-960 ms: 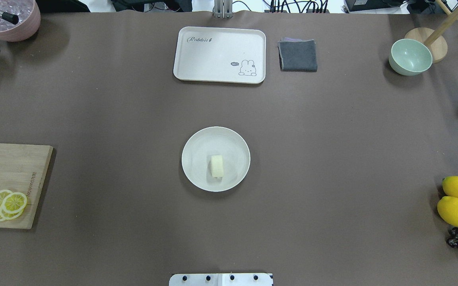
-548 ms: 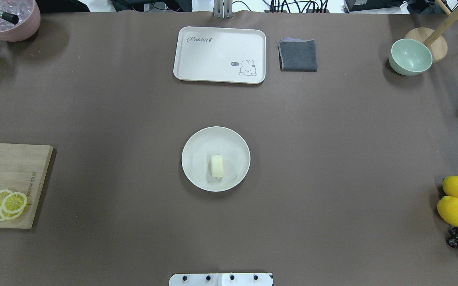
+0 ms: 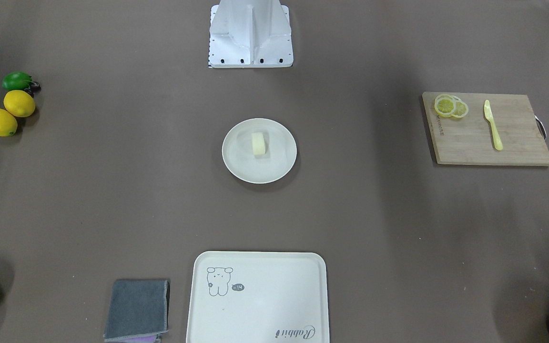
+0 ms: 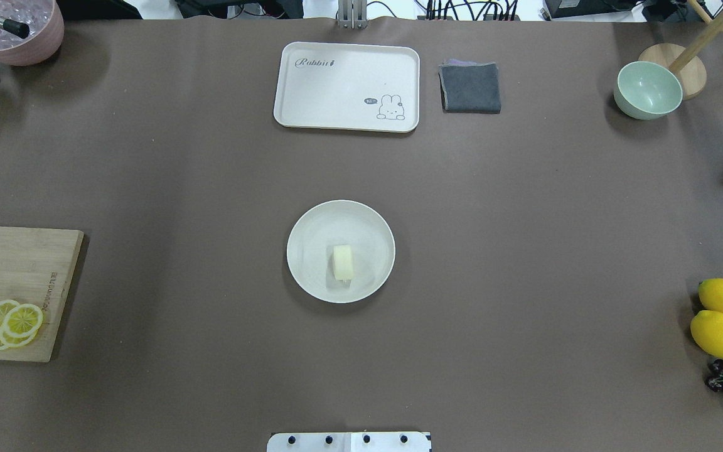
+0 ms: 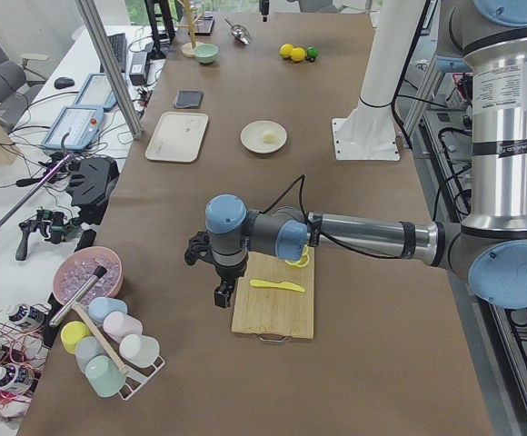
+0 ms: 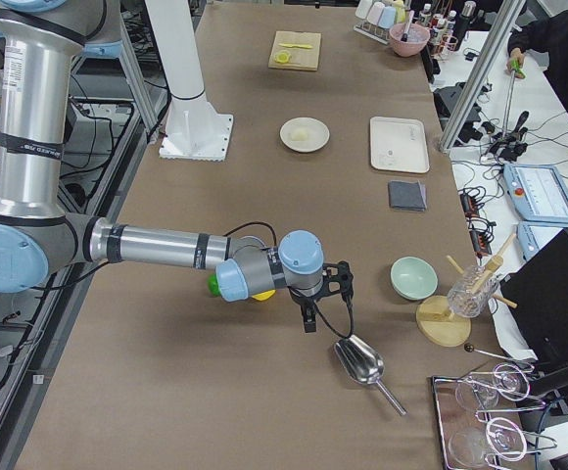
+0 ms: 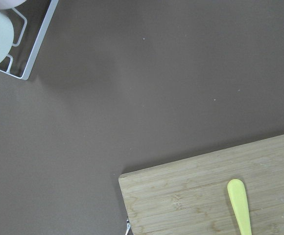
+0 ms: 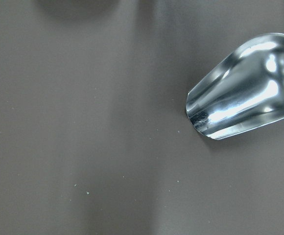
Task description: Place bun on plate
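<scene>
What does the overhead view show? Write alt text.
The bun lies on the round plate, centred on the brown table, no arm in view. Beyond it sit a rabbit tray and grey cloth; a cutting board with lemon slices at left, two lemons at right.

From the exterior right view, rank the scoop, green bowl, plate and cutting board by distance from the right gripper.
1. metal scoop, just beside the right gripper.
2. green bowl, toward the operators' side.
3. plate, mid-table.
4. cutting board, at the table's far end.
</scene>
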`<state>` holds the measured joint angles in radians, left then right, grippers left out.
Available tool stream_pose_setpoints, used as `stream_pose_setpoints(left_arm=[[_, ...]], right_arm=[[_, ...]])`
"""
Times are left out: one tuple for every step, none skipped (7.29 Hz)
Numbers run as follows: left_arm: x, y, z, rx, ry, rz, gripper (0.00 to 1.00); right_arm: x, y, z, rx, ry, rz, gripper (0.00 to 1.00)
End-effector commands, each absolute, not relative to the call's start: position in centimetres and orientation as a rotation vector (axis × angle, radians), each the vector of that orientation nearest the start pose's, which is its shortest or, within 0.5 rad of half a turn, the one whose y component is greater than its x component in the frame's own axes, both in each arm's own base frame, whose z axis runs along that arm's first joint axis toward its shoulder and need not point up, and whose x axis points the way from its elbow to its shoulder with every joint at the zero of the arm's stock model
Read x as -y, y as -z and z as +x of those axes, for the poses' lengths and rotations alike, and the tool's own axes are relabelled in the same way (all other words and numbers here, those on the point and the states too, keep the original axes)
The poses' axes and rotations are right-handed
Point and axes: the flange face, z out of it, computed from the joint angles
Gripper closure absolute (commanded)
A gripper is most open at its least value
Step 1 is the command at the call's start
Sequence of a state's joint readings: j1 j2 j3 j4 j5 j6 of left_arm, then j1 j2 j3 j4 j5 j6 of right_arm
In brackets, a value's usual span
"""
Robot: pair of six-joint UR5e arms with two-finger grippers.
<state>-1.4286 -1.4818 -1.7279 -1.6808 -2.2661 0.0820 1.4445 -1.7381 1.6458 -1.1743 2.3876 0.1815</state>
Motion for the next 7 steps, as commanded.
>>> stream_pose_setpoints(left_arm=[[47.1, -61.5, -0.5, -0.700, -0.275, 0.160, 0.02], [47.0, -61.6, -0.5, -0.700, -0.272, 0.153, 0.02], [46.9, -62.3, -0.6, -0.699, -0.266, 0.139, 0.02], [46.8, -62.1, -0.9, -0.717, -0.257, 0.143, 0.02], [46.8, -62.2, -0.9, -0.735, -0.254, 0.139, 0.02], [46.8, -62.2, -0.9, -0.735, -0.254, 0.142, 0.02], [46.9, -62.2, -0.9, -0.734, -0.254, 0.143, 0.02]], right_arm=[[43.9, -65.2, 0.3, 0.841, 0.083, 0.161, 0.01], [43.9, -65.1, -0.2, 0.841, 0.095, 0.160, 0.01], [43.9, -65.0, -0.8, 0.841, 0.122, 0.162, 0.01], [43.9, -64.8, -1.1, 0.840, 0.130, 0.162, 0.01], [43.8, -64.9, -1.2, 0.841, 0.134, 0.161, 0.01], [43.7, -64.9, -1.4, 0.841, 0.138, 0.158, 0.01], [43.7, -65.0, -1.5, 0.841, 0.140, 0.156, 0.01]])
